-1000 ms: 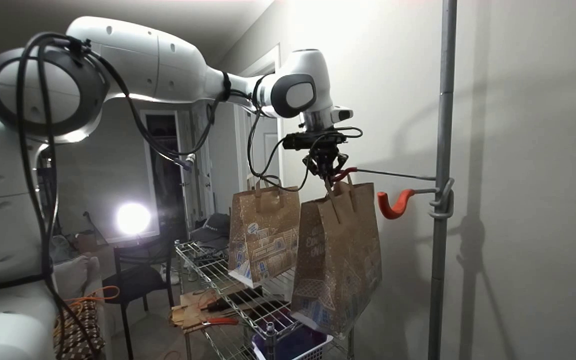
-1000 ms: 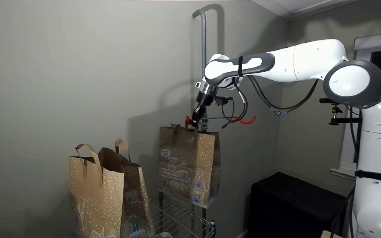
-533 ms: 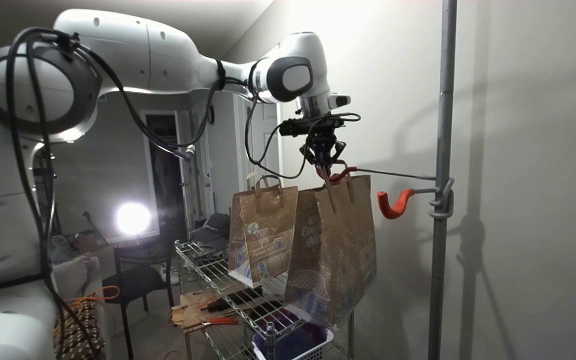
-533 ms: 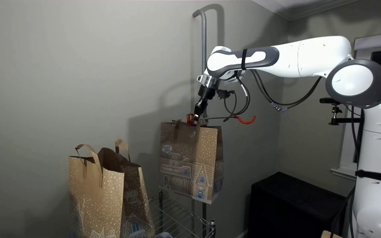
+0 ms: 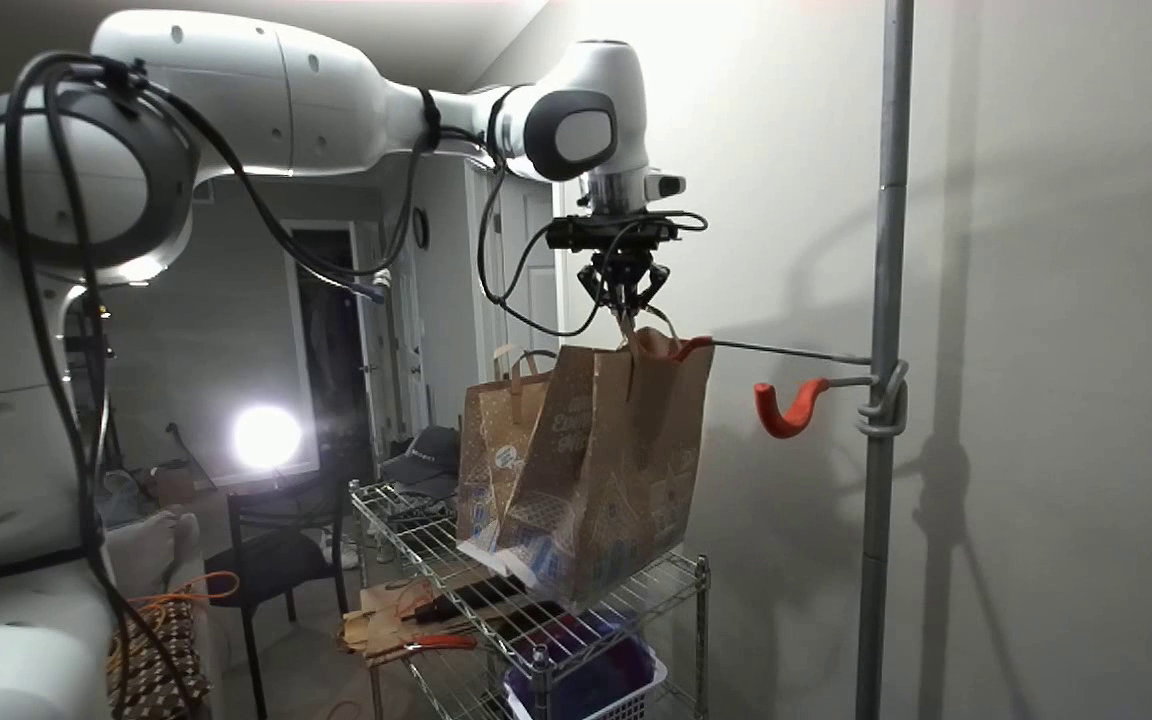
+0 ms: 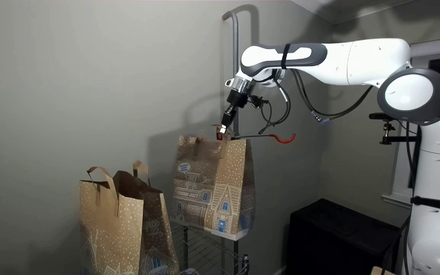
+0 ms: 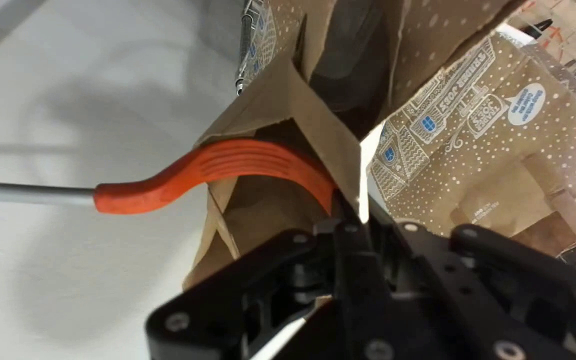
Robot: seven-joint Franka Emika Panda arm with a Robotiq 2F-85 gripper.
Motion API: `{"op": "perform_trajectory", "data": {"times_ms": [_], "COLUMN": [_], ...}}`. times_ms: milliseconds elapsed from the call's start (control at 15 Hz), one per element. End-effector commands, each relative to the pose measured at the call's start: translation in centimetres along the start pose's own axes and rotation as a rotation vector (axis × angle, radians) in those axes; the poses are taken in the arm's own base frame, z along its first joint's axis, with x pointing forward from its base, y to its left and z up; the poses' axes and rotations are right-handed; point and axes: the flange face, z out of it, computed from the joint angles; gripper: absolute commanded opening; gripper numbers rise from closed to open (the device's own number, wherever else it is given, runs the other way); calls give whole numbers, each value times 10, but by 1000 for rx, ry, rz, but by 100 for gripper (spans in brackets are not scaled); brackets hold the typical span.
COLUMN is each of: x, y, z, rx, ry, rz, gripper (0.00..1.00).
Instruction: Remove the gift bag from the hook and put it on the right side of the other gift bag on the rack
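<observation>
The gift bag point(image 5: 636, 480) is brown paper with white dots and printed houses. It hangs tilted from my gripper point(image 5: 624, 312), which is shut on its handle, and also shows in an exterior view point(image 6: 212, 183). In the wrist view the orange hook point(image 7: 238, 160) reaches across the bag's mouth, passing under a handle strap point(image 7: 325, 140); its tip is hidden by my fingers point(image 7: 353, 240). The other gift bag point(image 5: 496, 450), similarly printed, stands on the wire rack point(image 5: 416, 530) and shows at the front left in an exterior view point(image 6: 117, 229).
A grey pole point(image 5: 886, 400) carries the hook's bar and a second, bare orange hook point(image 5: 791, 410). A dark cap point(image 5: 426, 455) lies at the rack's far end. A white basket point(image 5: 626, 695) sits below. A black box point(image 6: 338, 236) stands near the robot base.
My gripper has risen and moved away from the pole with the bag, which has tilted and now overlaps the other bag in an exterior view. The other bag has not moved.
</observation>
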Motion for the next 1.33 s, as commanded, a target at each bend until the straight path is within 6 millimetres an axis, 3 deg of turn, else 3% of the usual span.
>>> {"op": "perform_trajectory", "data": {"times_ms": [0, 600, 1267], "x": [6, 15, 10], "y": [-10, -27, -30], "z": [-7, -9, 27], "rx": [50, 65, 167], "ry": [7, 22, -165], "rz": [-61, -331, -566], "gripper": [1, 1, 1]}}
